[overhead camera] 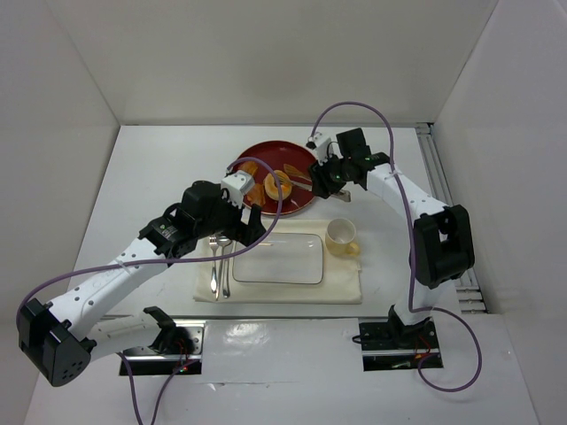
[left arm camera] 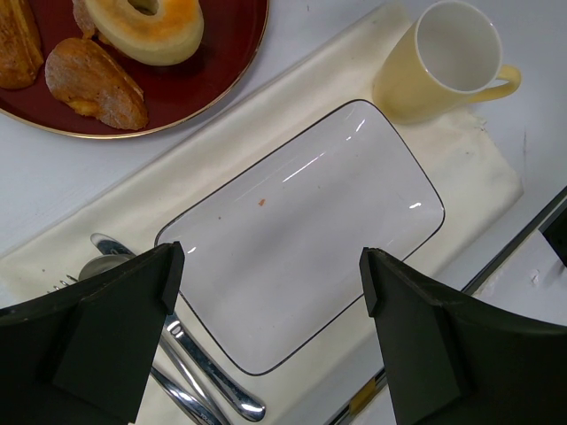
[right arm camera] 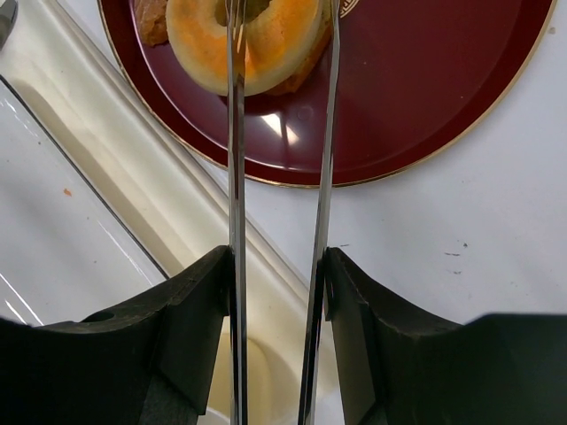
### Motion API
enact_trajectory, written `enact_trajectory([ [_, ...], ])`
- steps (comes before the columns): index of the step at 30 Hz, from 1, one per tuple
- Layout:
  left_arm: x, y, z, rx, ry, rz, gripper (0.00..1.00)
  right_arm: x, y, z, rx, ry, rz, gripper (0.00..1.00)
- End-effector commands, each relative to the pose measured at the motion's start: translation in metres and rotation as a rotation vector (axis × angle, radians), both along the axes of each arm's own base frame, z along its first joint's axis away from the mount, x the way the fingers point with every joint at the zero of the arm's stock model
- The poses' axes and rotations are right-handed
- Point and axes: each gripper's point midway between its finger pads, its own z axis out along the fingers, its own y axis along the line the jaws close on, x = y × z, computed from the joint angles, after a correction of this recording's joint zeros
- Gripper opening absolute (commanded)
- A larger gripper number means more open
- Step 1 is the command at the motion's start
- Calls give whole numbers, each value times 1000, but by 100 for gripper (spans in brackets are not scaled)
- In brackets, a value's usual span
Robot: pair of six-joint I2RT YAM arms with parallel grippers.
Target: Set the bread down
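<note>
The bread (right arm camera: 283,40) is being met by metal tongs (right arm camera: 236,177) clamped in the right pincer (right arm camera: 279,261), on the red plate (right arm camera: 425,88) just ahead; the left pincer (left arm camera: 270,274) is being held apart.

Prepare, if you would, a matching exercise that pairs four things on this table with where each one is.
Things:
1. bread
2. white rectangular plate
3. cream cup
4. tongs

Places:
A. held in the right gripper
B. on the cloth, right of the rectangular plate in the top view
C. on the red round plate
D. on the middle of the cloth, nothing on it

Pairs: 1-C, 2-D, 3-B, 4-A
</note>
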Motion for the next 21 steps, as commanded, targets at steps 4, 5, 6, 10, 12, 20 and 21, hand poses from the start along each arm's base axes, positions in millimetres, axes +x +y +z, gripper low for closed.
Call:
enact_trajectory([
  [4, 2, -6, 10, -31, -42, -20, 100, 11, 9, 16, 48, -10, -16, 54],
  [5, 2, -6, 10, -31, -42, -20, 100, 12, 11, 16, 52, -2, -10, 54],
  [6, 2, -6, 10, -31, -42, -20, 100, 11, 11, 17, 50, 4, -10, 54],
  [10, 2, -6, 10, -31, -42, -20, 100, 12, 18, 17, 80, 55, -12, 54],
  [12, 1, -5, 13, -36, -49, -20, 100, 10, 18, 15, 77, 79, -19, 54],
  [20, 1, -5, 13, -36, -49, -20, 100, 7, 20, 15, 88, 120, -35, 51],
  [21, 1, -5, 13, -36, -49, -20, 100, 7, 20, 15, 88, 120, -35, 50],
])
